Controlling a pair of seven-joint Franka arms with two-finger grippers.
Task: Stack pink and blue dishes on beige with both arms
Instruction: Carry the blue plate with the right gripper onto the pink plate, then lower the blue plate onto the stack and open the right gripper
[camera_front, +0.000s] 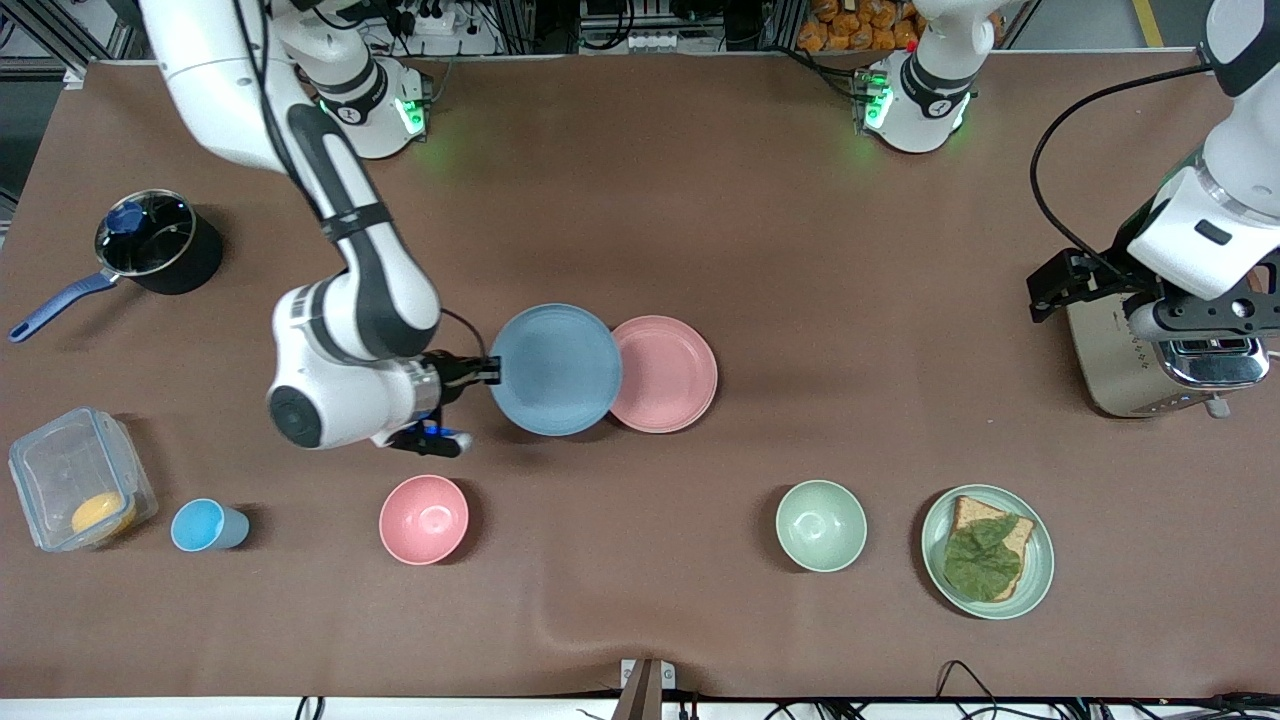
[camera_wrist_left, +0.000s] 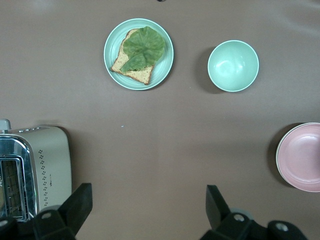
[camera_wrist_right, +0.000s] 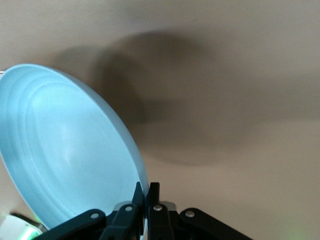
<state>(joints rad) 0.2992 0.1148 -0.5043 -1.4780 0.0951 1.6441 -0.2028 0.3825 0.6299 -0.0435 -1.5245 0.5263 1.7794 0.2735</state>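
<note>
The right tool (camera_front: 487, 372) pinches the rim of the blue plate (camera_front: 556, 369) between its two fingers; the right wrist view shows the fingers pressed onto the plate edge (camera_wrist_right: 142, 192). The blue plate is carried above the table (camera_front: 800, 250), and in the front view its edge overlaps the rim of the pink plate (camera_front: 665, 374). The pink plate lies near the middle of the table. Whether it rests directly on the table or on another plate cannot be told. No beige plate can be made out as a separate item in any view.

The left tool (camera_front: 1150, 300) hangs over the toaster (camera_front: 1150, 370) at the left arm's end of the table, fingers spread and empty, as the left wrist view shows (camera_wrist_left: 145, 210). This arm moves slowly.

Step in hand, as judged: transfer of the blue plate to the stack. The next move calls for centring the blue plate over the pink plate, levelling it, lowering it until it seats, then spreading the fingers. A tilted release could let the plate slide off the stack.
</note>
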